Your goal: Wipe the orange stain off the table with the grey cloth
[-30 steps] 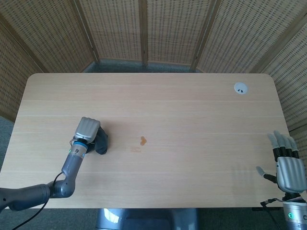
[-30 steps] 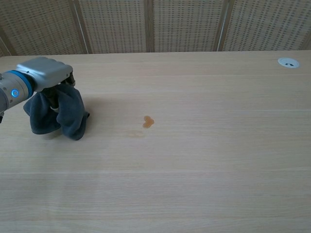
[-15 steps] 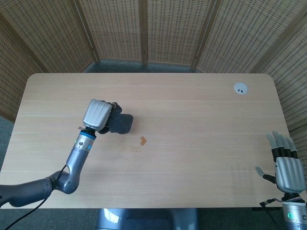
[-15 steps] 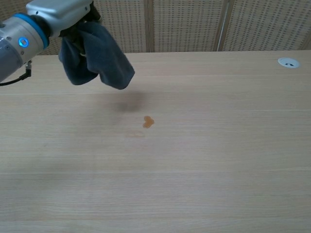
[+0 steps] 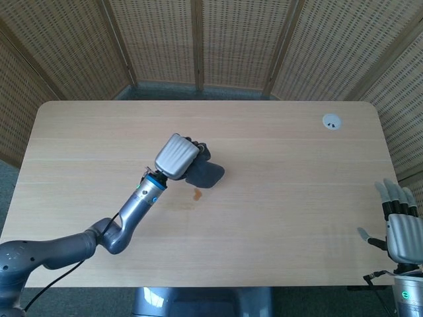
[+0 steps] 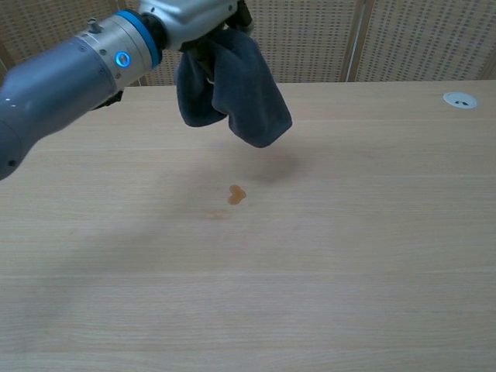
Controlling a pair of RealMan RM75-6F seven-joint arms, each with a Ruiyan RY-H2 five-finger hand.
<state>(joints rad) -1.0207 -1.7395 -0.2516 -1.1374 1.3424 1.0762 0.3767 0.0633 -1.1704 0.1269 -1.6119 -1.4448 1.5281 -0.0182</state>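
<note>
A small orange stain [image 5: 197, 194] [image 6: 236, 194] marks the wooden table near its middle. My left hand [image 5: 177, 156] [image 6: 203, 11] grips the grey cloth [image 5: 205, 174] [image 6: 234, 90], which hangs in the air above the table, just behind and slightly right of the stain. The cloth does not touch the table. My right hand [image 5: 398, 224] stands with its fingers spread and nothing in it at the table's front right edge, seen only in the head view.
A white round cable grommet [image 5: 332, 121] [image 6: 459, 99] sits in the table's back right corner. Woven screen panels [image 5: 198, 39] stand behind the table. The left forearm [image 5: 125, 221] reaches across the table's left half.
My left hand has lifted the cloth off the table's left side and carried it rightward, to hang above the stain. The right hand has barely moved.
</note>
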